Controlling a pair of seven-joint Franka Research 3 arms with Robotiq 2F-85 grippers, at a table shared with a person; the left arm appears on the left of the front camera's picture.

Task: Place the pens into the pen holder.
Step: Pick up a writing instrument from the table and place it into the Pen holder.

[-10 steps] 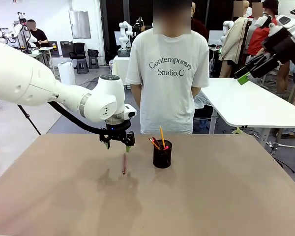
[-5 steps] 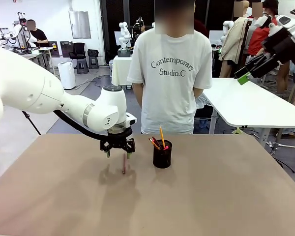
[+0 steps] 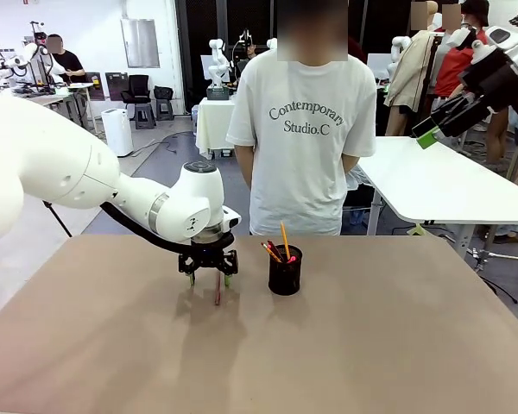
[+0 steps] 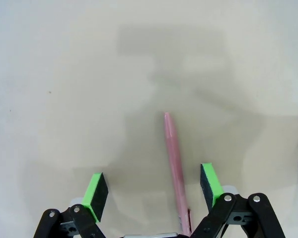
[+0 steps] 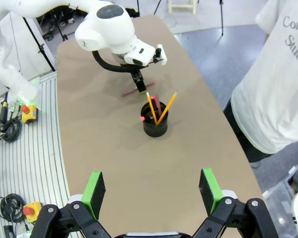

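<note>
Left pincer (image 4: 152,187) is hovering spread, straddling a slim pink-red pen (image 4: 173,153) that is lying flat on the brown table (image 4: 64,74), near the black wire-mesh pen holder (image 3: 285,270). Grasp step, I judge. Next: closing on the off-centre pen, then lifting. Right pincer (image 5: 151,191) is hanging spread, high up.
</note>
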